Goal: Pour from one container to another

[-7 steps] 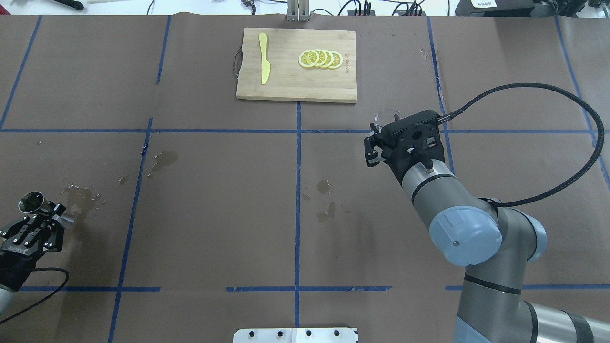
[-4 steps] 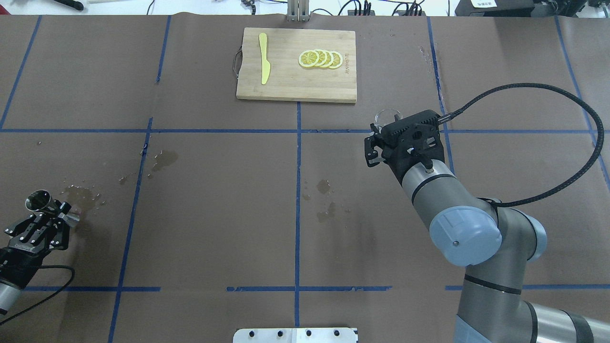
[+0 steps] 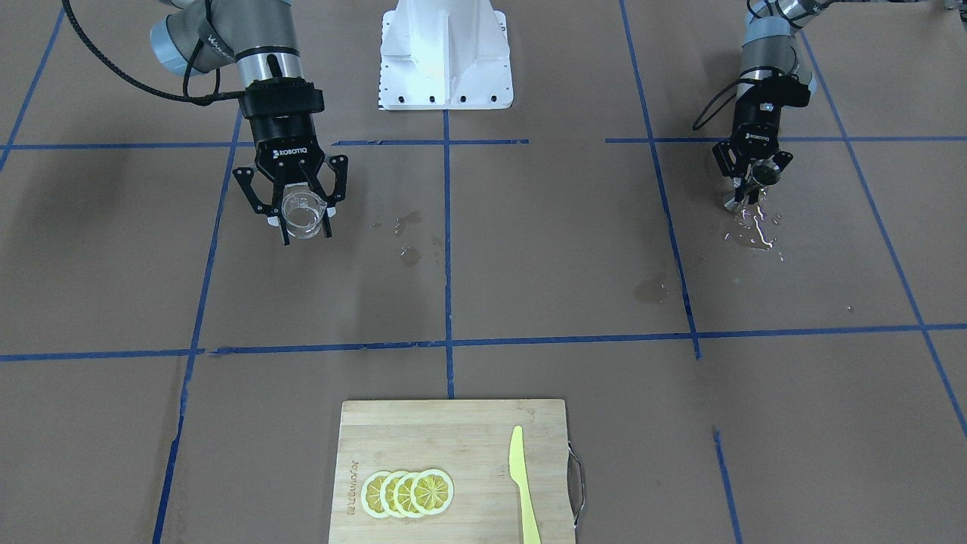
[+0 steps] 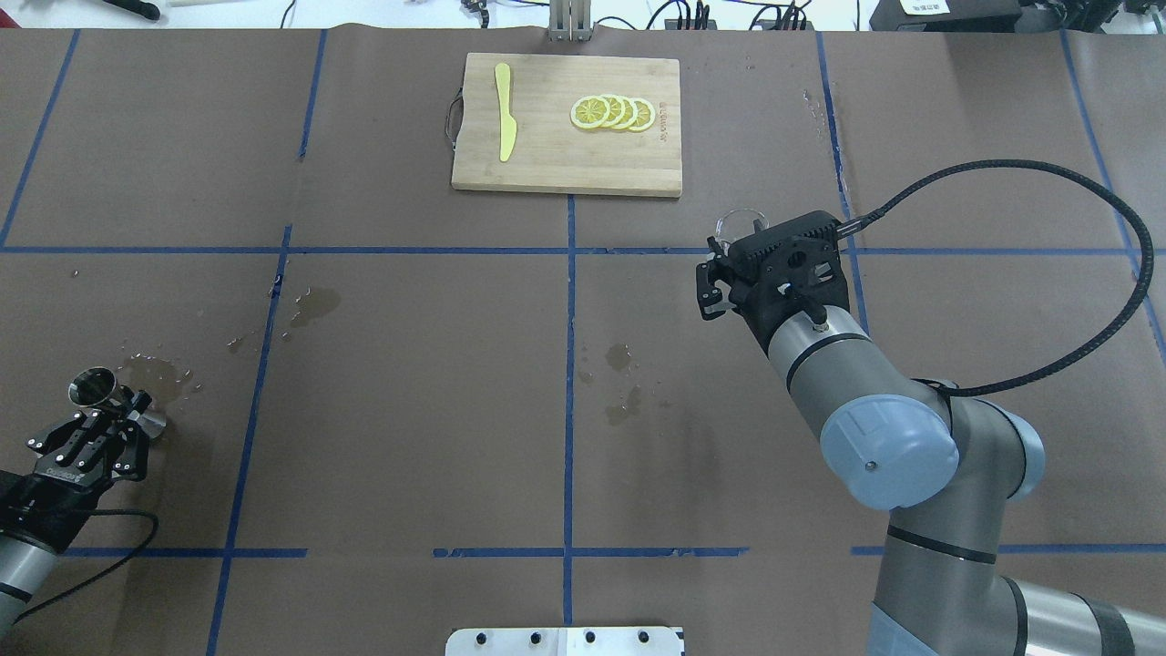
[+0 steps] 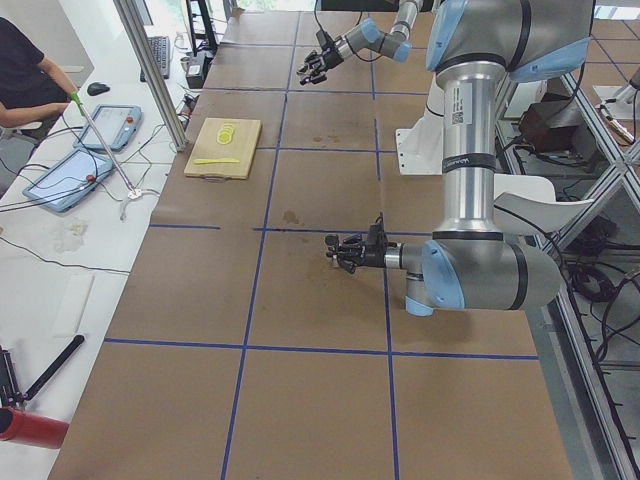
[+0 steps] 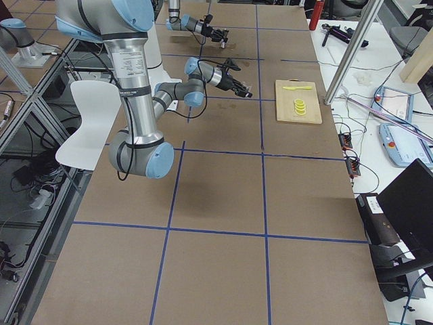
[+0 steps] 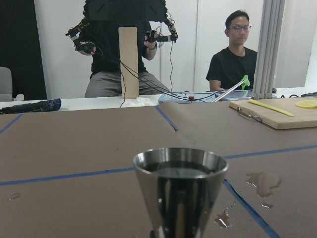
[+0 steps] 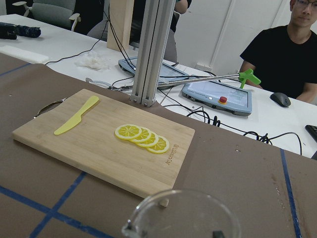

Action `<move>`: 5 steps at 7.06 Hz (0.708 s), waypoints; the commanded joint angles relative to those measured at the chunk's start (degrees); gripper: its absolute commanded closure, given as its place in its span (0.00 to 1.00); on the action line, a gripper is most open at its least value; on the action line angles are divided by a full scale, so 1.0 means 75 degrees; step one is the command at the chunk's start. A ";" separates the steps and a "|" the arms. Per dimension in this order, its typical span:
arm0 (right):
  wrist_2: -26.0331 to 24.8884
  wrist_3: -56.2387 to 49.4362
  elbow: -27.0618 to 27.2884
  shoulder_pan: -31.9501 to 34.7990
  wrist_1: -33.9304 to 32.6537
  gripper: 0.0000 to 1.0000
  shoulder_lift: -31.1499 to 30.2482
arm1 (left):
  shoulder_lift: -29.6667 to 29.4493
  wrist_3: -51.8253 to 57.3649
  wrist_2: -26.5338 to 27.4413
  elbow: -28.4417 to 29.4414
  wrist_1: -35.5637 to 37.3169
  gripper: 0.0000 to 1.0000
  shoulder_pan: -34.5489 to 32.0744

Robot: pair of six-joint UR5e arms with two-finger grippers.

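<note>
The clear glass beaker [image 3: 303, 216] hangs upright between the fingers of my right gripper [image 3: 306, 227], which is shut on it. From overhead only its rim [image 4: 738, 220] shows past the wrist. In the right wrist view the rim [image 8: 184, 212] fills the bottom edge. The silver jigger [image 4: 91, 387] is at the table's left end, with my left gripper [image 4: 123, 415] shut on its waist. It stands upright close to the left wrist camera, and the jigger [image 7: 179, 193] shows dark liquid near its brim. The two containers are far apart.
A wooden cutting board [image 4: 547, 155] lies at the far middle with a yellow knife [image 4: 504, 111] and lemon slices [image 4: 612, 112]. Wet spots [image 4: 623, 383] mark the centre, and a puddle [image 4: 155, 372] lies beside the jigger. The right arm's cable [image 4: 1075, 173] loops to the right.
My left gripper has carried the jigger a little to the right, toward the table's middle. The right arm and the beaker have not moved.
</note>
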 commanded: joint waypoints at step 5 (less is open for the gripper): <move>0.0000 0.0000 0.0010 -0.0016 0.0000 1.00 0.0006 | -0.0092 0.0000 -0.0029 0.0028 0.0033 1.00 -0.0002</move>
